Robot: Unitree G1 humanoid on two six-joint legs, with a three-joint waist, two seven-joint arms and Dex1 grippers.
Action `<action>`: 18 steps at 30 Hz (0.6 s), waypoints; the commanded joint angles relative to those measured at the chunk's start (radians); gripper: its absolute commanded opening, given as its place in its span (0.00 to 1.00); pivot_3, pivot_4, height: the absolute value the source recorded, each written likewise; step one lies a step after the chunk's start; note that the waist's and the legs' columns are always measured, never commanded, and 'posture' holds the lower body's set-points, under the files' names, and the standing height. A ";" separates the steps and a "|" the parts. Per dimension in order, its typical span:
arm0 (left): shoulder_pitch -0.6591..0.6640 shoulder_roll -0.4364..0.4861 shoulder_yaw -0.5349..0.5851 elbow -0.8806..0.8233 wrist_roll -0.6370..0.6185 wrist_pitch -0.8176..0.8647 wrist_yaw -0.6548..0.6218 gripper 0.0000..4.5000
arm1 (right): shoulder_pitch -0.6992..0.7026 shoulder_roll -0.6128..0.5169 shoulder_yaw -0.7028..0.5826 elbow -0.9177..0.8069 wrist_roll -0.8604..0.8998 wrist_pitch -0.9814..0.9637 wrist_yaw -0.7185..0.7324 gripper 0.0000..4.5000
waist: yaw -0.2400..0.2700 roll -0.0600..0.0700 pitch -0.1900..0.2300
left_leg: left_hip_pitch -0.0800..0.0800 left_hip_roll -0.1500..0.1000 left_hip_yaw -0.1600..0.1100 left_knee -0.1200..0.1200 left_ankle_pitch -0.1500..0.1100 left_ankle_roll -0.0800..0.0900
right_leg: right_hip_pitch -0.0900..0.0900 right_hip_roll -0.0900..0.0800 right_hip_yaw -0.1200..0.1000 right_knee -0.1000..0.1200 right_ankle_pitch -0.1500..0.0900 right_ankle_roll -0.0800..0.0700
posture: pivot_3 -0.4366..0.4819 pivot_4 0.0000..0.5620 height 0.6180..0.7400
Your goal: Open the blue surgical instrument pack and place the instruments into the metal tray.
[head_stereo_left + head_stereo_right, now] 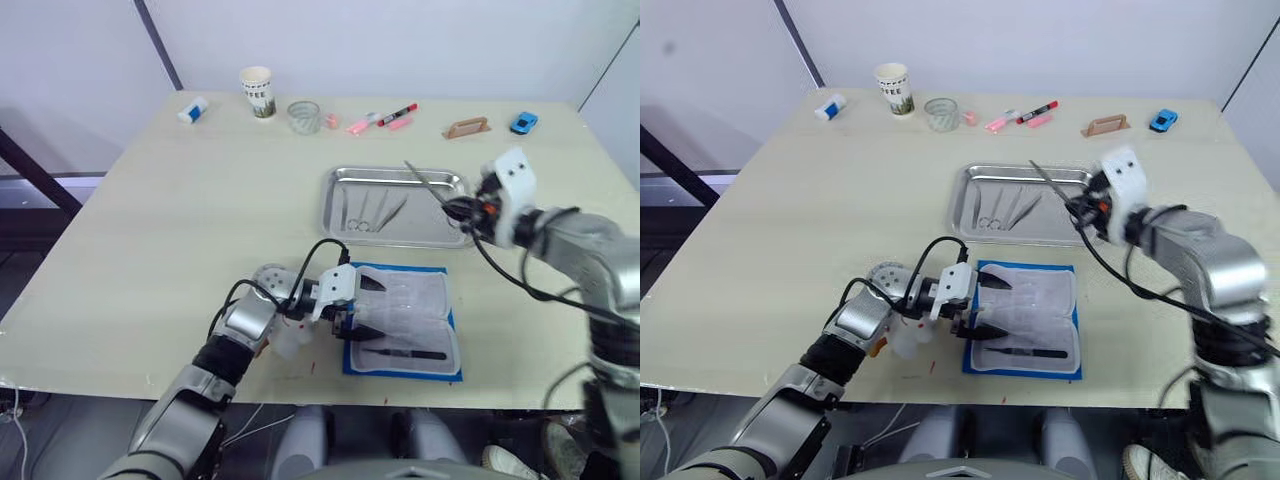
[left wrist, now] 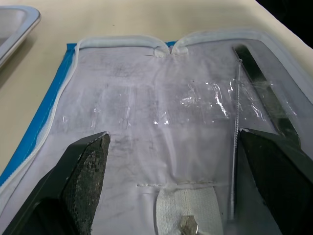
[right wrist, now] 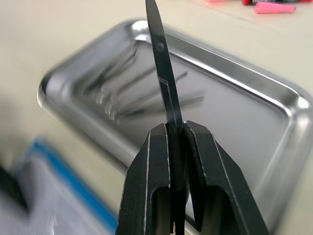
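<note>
Head views: blue pack [image 1: 402,320] lying open near the worktop edge, metal tray [image 1: 400,206] just beyond.
Left wrist: left pincer [image 2: 173,183] spread wide over lining.
Right wrist: right pincer [image 3: 177,147] clamped on scissors [image 3: 164,73] above tray; transfer step, lowering and release likely next.

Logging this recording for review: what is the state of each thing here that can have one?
blue surgical instrument pack: open, lying flat, one dark tool inside
metal tray: upright, holding a few instruments
scissors: gripped above the tray
right gripper: shut on scissors
left gripper: open over the pack
paper cup: upright
</note>
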 commanded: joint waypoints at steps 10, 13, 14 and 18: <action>0.063 0.020 0.005 -0.045 0.023 0.056 0.041 1.00 | -0.145 0.349 -0.118 0.268 -0.165 -0.018 -0.436 0.01 | -0.009 0.002 0.000 | -0.002 0.000 0.003 -0.001 0.000 0.000 | -0.005 0.000 0.003 0.003 0.000 0.000 | 0.48 0.27 1.00; 0.067 0.023 0.005 -0.046 0.024 0.055 0.043 1.00 | -0.147 0.396 -0.117 0.265 -0.178 -0.015 -0.476 0.01 | -0.012 0.002 0.001 | -0.002 0.000 0.003 -0.001 0.000 0.000 | -0.005 0.000 0.003 0.003 0.000 0.000 | 0.48 0.27 1.00; 0.068 0.023 0.005 -0.046 0.024 0.055 0.045 1.00 | -0.148 0.414 -0.125 0.263 -0.180 -0.010 -0.493 0.01 | -0.014 0.002 0.000 | -0.002 0.000 0.003 -0.001 0.000 0.000 | -0.005 0.000 0.003 0.003 0.000 0.000 | 0.48 0.27 1.00; 0.070 0.023 0.003 -0.046 0.024 0.054 0.048 1.00 | -0.148 0.457 -0.133 0.265 -0.200 -0.013 -0.537 0.01 | -0.015 0.002 0.001 | -0.002 0.000 0.003 -0.001 0.000 0.000 | -0.006 0.000 0.003 0.003 0.000 0.000 | 0.48 0.27 1.00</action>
